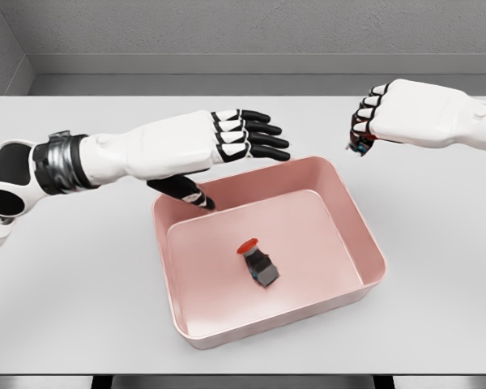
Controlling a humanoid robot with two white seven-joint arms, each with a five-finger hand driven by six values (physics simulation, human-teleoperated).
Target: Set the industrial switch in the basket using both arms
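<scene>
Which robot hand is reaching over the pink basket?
The left hand: its black-tipped fingers stretch out flat above the basket's back corner. The right hand hovers beside the basket, over the table.

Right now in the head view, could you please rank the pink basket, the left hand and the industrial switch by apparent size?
1. Pink basket, largest by far.
2. Left hand, open above the basket's far-left rim.
3. Industrial switch, smallest, lying tilted on the basket floor.
</scene>
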